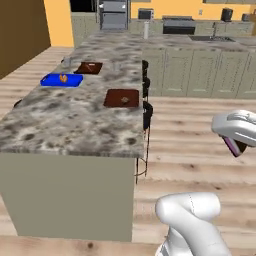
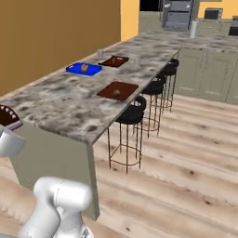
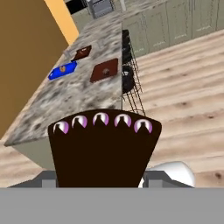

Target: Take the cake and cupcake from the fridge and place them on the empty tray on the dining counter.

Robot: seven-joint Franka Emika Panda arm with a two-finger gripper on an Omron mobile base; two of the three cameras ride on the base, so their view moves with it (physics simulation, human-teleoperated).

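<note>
The cake (image 3: 103, 153), a dark brown slice with pink dollops along its top edge, sits between my fingers, which show on either side of it in the hand view. My gripper (image 1: 235, 144) is shut on it, out over the wooden floor to the right of the dining counter (image 1: 65, 120). The cake's pink side (image 2: 10, 122) shows at the left edge of the right base view. The dark reddish-brown tray (image 1: 121, 98) lies near the counter's right edge, well ahead of the gripper. A tiny round brown cupcake (image 1: 125, 100) sits on it.
A blue tray with an orange item (image 1: 61, 80) and a second brown tray (image 1: 90, 67) lie farther back on the counter. Black bar stools (image 2: 131, 115) line the counter's right side. Green cabinets (image 1: 200, 70) stand beyond the open wooden floor.
</note>
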